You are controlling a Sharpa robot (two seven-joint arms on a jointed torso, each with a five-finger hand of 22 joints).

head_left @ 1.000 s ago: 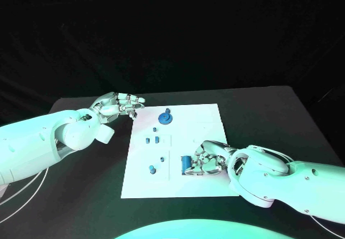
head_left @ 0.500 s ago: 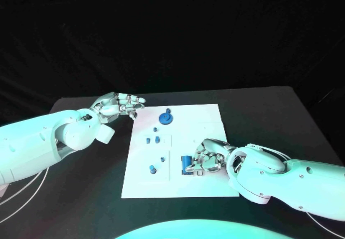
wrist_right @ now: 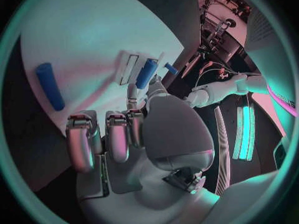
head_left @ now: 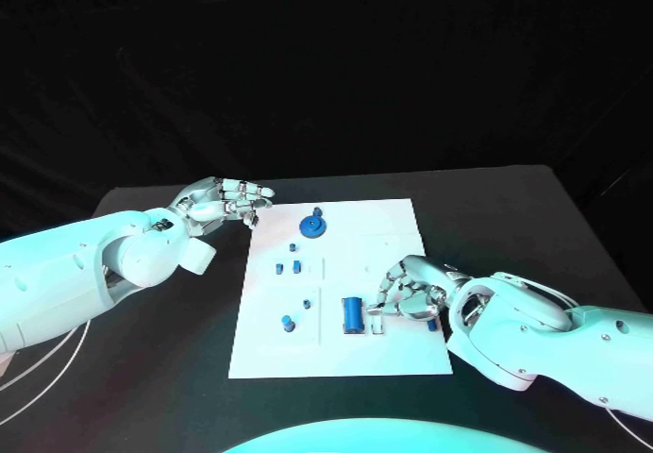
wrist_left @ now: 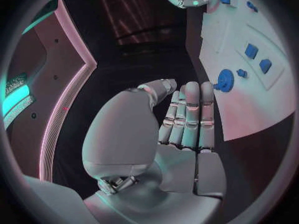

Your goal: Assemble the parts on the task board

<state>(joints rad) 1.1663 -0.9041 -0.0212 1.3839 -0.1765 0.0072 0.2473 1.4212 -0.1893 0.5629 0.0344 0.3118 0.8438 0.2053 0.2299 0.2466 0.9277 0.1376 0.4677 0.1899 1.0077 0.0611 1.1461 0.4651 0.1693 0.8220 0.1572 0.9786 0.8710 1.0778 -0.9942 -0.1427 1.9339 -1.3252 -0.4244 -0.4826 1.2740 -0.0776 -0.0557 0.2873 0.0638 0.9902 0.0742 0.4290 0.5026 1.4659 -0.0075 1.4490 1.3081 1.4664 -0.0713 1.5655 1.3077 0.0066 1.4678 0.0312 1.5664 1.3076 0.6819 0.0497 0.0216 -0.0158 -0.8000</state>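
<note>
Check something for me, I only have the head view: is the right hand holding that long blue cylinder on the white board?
Observer: No. The right wrist view shows the cylinder lying flat on the board, apart from the fingers of the right hand.
Operator: And the left hand's palm, anything in it?
Observer: Nothing. The left wrist view shows the left hand with an empty palm, fingers straight and side by side.
Operator: Anything else near the right hand?
Observer: A second blue piece lies by its thumb tip; touching or not, I cannot tell.
</note>
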